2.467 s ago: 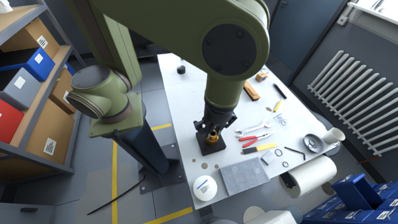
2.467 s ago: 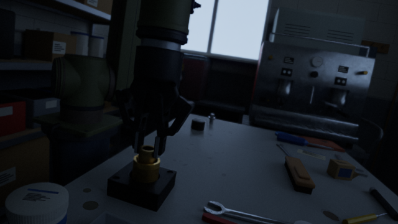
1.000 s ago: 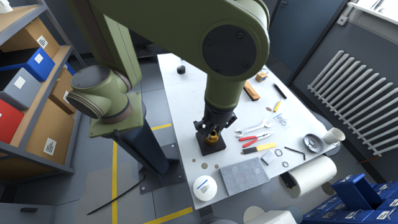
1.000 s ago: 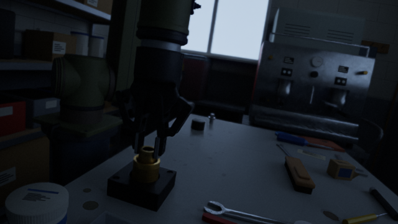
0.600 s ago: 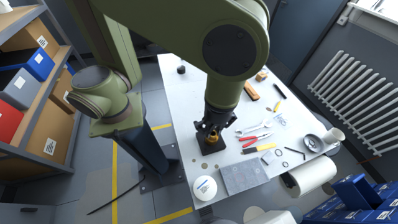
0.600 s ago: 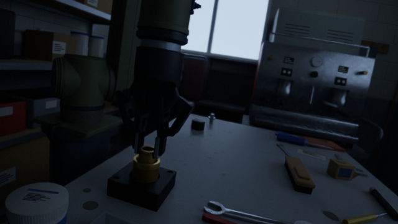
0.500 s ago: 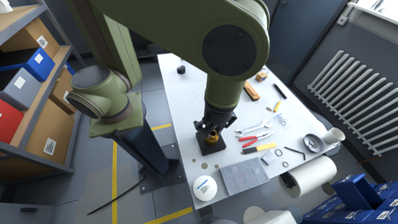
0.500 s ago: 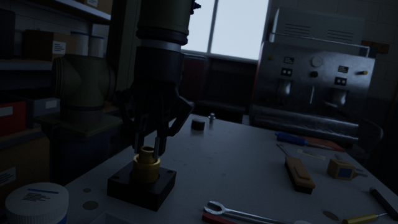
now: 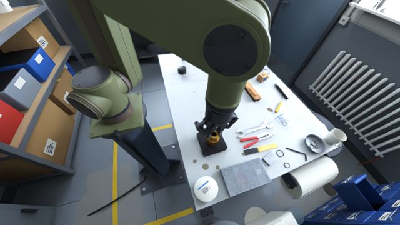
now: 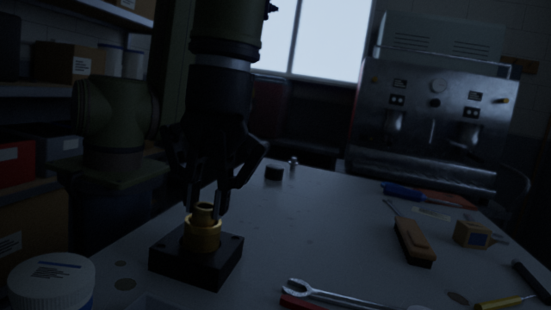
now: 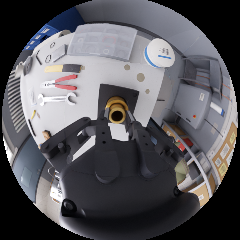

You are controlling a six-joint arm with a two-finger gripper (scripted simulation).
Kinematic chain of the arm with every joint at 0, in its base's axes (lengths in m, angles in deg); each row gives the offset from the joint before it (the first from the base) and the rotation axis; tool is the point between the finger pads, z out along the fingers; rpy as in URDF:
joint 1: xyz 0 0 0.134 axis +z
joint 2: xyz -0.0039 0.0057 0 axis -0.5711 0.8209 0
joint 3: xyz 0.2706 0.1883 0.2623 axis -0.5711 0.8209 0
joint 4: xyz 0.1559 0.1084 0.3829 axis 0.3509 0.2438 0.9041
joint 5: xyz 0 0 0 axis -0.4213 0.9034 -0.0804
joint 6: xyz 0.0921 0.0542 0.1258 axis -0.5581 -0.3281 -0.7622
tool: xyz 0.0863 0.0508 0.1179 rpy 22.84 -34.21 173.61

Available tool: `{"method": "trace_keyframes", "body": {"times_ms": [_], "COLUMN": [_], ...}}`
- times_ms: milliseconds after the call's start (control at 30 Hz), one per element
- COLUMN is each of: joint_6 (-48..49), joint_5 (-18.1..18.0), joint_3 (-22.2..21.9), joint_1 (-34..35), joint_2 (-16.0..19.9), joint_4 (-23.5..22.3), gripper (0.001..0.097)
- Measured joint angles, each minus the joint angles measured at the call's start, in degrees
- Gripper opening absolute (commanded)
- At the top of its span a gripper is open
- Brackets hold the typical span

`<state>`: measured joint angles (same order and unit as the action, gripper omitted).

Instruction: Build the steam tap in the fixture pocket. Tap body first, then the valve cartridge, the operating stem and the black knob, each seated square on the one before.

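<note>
My gripper (image 9: 213, 136) (image 10: 204, 209) (image 11: 117, 117) stands straight over the black fixture block (image 9: 212, 145) (image 10: 196, 257) (image 11: 117, 95) near the table's left edge, and I grip the brass valve cartridge (image 10: 203, 213) (image 11: 117, 115), which sits upright on the wider brass tap body (image 10: 202, 234) in the pocket. The black knob (image 9: 182, 69) (image 10: 274, 172) lies at the far end of the table. The small metal operating stem (image 10: 293, 162) stands just beside it.
The table's left edge runs close beside the fixture. A white tub (image 9: 206, 188), a grey parts tray (image 9: 245, 176), a wrench (image 9: 254, 128), red pliers (image 9: 257, 138) and other small tools lie to the right. An espresso machine (image 10: 434, 125) stands at the back.
</note>
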<state>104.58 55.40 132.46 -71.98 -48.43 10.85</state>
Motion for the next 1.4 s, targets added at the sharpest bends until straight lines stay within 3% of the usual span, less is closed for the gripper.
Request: {"method": "trace_keyframes", "body": {"times_ms": [300,1067,1400], "joint_6": [0.0,0.0,0.0], "joint_5": [0.0,0.1,1.9], "joint_3": [0.0,-0.1,-1.3], "joint_1": [0.0,0.0,0.0], "joint_2": [0.0,0.0,-0.7], "joint_4": [0.0,0.0,0.0], "gripper": [0.0500,0.0500,0.0500]}}
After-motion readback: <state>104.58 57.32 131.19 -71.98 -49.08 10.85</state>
